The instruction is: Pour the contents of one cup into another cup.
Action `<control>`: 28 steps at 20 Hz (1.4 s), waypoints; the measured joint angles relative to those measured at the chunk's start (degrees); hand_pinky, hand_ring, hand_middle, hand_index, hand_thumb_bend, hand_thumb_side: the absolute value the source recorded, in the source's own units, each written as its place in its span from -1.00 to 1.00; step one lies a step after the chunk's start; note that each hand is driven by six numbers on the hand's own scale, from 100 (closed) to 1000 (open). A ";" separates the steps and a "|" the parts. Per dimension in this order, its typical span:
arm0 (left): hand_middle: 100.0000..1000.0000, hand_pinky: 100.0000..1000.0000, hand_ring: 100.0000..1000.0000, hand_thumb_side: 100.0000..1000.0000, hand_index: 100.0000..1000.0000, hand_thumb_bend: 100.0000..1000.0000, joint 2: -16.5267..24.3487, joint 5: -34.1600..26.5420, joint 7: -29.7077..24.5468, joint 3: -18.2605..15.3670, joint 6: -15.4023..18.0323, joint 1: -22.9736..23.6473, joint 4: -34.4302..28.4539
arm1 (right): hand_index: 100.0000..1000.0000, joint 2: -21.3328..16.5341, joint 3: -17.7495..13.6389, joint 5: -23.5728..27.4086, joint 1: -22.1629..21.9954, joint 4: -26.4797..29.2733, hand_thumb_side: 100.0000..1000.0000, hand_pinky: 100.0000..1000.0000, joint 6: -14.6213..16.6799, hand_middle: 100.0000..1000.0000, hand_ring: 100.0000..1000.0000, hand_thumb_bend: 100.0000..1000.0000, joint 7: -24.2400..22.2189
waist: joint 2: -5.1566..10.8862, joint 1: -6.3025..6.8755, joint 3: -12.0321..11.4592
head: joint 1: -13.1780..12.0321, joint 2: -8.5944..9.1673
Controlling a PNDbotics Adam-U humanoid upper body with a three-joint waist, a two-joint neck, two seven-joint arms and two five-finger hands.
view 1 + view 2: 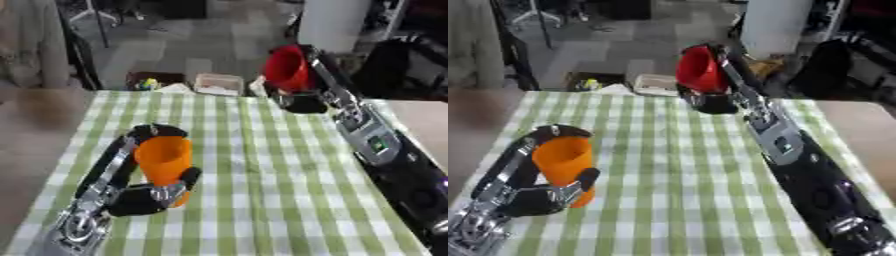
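An orange cup [164,161] is held upright above the near left of the green-and-white checked table [262,165]. My left hand [140,197] is shut on it, fingers curled round its lower half. A red cup [287,68] is held above the table's far edge, tilted with its mouth toward the left. My right hand [302,100] is shut on it from below and behind. What is inside either cup is hidden.
Beyond the table's far edge, on the floor, lie a dark box with small coloured things [153,81] and a pale container [219,83]. A white pillar [332,22] stands behind the red cup. My right forearm [385,150] runs along the table's right side.
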State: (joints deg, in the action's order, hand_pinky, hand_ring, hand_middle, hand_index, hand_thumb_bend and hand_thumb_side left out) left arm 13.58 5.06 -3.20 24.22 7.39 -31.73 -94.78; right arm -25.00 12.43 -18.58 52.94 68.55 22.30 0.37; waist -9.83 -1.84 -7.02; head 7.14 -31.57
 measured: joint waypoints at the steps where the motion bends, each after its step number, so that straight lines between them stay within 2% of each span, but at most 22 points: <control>1: -0.51 -0.84 -0.65 -0.81 0.25 -1.00 0.01 0.19 -0.21 0.21 0.12 -0.07 0.14 | 0.54 0.00 0.46 0.00 0.47 0.74 -1.00 -0.40 0.32 -0.62 -0.28 -1.00 -0.38 | 0.00 -0.12 0.06 | -0.02 0.06; 12: -0.51 -0.83 -0.64 -0.85 0.26 -1.00 -0.40 7.82 -0.49 1.73 3.95 -2.69 5.07 | 0.56 0.87 6.53 0.26 2.94 12.02 -1.00 -0.35 3.00 -0.64 -0.25 -1.00 -7.46 | 0.13 -1.14 0.76 | -0.28 0.45; 19: -0.51 -0.83 -0.64 -0.86 0.26 -1.00 -1.65 10.78 -1.17 3.14 6.22 -3.82 7.11 | 0.56 2.46 9.15 -2.12 3.31 13.67 -1.00 -0.32 4.97 -0.64 -0.23 -0.99 -10.14 | 0.21 -1.19 0.88 | -0.28 0.46; 23: -0.51 -0.83 -0.64 -0.86 0.26 -1.00 -2.14 11.64 -1.62 3.65 6.93 -4.18 7.39 | 0.57 3.27 9.94 -5.41 3.51 13.66 -1.00 -0.26 6.73 -0.62 -0.20 -0.95 -10.60 | 0.23 -1.40 0.89 | -0.29 0.46; 28: -0.51 -0.83 -0.64 -0.86 0.26 -1.00 -2.15 11.86 -2.05 3.94 7.37 -4.18 7.40 | 0.57 3.69 10.27 -12.56 3.51 13.61 -1.00 -0.17 9.73 -0.58 -0.16 -0.91 -8.81 | 0.24 -1.44 0.89 | -0.38 0.46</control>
State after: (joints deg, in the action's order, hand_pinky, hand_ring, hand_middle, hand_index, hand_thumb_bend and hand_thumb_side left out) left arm 11.42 16.92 -5.25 28.16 14.76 -35.91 -87.38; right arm -21.31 22.69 -31.15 56.45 82.16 32.04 -8.45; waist -9.59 -3.28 -6.13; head 6.76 -31.10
